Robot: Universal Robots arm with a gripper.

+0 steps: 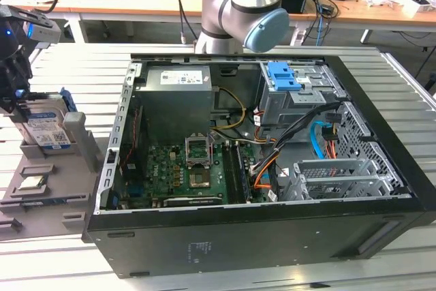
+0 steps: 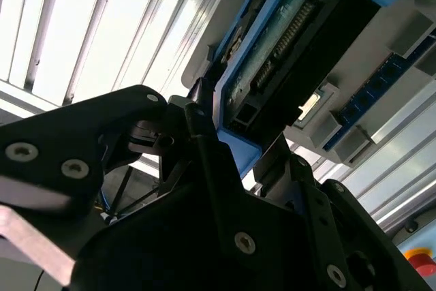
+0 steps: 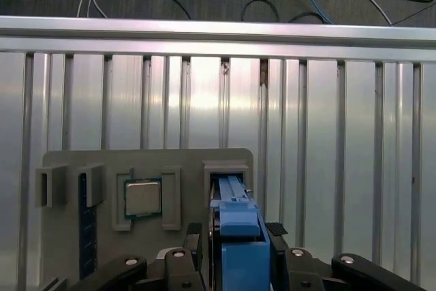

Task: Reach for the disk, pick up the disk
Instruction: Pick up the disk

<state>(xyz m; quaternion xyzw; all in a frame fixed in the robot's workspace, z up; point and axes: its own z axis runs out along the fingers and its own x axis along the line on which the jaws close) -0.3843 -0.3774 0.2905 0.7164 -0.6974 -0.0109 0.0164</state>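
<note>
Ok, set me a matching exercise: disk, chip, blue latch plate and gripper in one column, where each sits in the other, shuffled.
1 disk
2 chip
3 blue latch plate
4 gripper

A on the drive cage inside the computer case
B lying flat in the grey holder
C standing on edge in the grey holder
D at the disk's top edge

Pairs: 1-C, 2-B, 3-A, 4-D

- On the disk [image 1: 49, 131], a white-and-blue label; its print is too small to read.
- On the power supply [image 1: 184, 77], a pale label; the lines are not legible.
- On the case [image 1: 225, 253], faint small marks on the near wall, unreadable.
</note>
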